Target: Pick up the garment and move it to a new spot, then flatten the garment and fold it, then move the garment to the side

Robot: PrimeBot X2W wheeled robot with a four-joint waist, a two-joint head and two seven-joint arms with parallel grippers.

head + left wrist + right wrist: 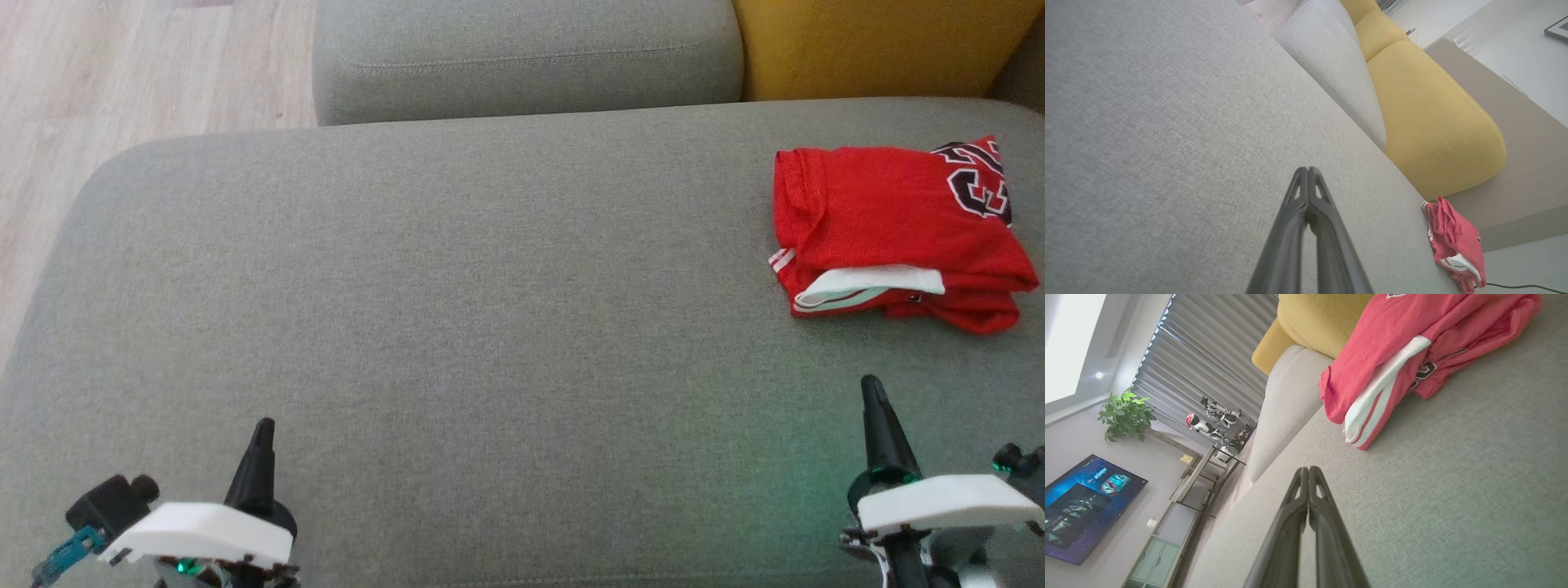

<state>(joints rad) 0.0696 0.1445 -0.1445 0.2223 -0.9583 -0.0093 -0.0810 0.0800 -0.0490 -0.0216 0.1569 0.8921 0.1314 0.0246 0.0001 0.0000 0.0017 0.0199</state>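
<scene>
While both arms sit low at the near edge of the head view, neither one carries anything. Left gripper (256,461) at 7 o'clock: jaws together, the two dark fingers making a single point with nothing pinched between them. The left wrist view agrees, with the tips meeting above bare fabric. Right gripper (880,420) at 5 o'clock: jaws likewise together and empty, pointing toward 12.

Grey seat cushion (490,286): a broad stretch from the grippers out to the middle with no cloth on it.

Red jersey (882,224): lies at 2 o'clock on the seat, near the right end, well apart from the left gripper and a short way beyond the right one. It touches neither gripper. It is a compact stack of layers, with white trim showing along the near edge at 6 o'clock of the bundle and dark lettering at its far right corner. The edges are roughly squared, though the bottom layer sticks out a little.

Beyond it: grey back cushion (522,57) at 12, yellow cushion (865,45) at 1, wood floor (122,73) at 10 to 11.

Judgement: the fold looks done and the garment already sits off to the side, so the last step seems complete. Little or nothing appears to be left, except perhaps tidying the protruding layer.
</scene>
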